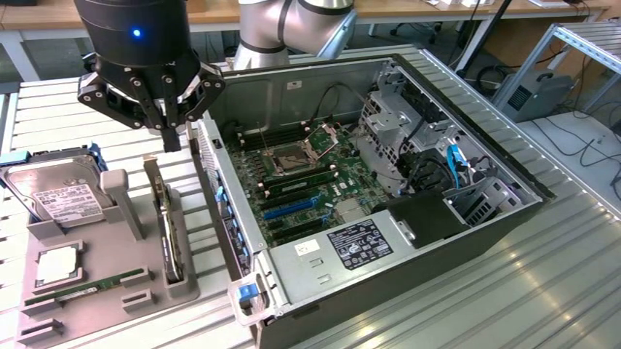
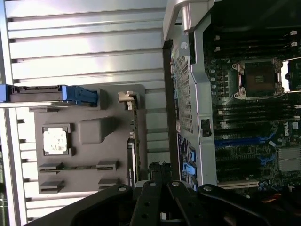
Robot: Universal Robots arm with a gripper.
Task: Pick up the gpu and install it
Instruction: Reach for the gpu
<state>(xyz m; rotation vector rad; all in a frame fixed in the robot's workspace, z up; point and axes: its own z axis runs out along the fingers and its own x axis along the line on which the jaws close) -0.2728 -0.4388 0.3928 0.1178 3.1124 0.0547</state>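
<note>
The gpu [image 1: 168, 222] is a thin black card standing on edge in a slot of the grey holder tray [image 1: 97, 309], its metal bracket end toward the back. In the wrist view the gpu [image 2: 133, 141] runs along the tray's edge beside the case wall. My gripper [image 1: 171, 142] hangs well above the gap beside the card, fingers shut together with nothing between them. From the wrist camera my gripper [image 2: 160, 172] sits over the gap between the card and the open computer case [image 1: 505, 196]. Blue expansion slots [image 1: 291, 209] lie bare on the motherboard.
On the tray lie a silver hard drive [image 1: 58, 193], a CPU [image 1: 57, 263] and a green memory stick [image 1: 87, 285]. The case's perforated side wall [image 2: 186, 94] rises close beside the gpu. A slatted metal table [image 1: 543, 291] carries everything.
</note>
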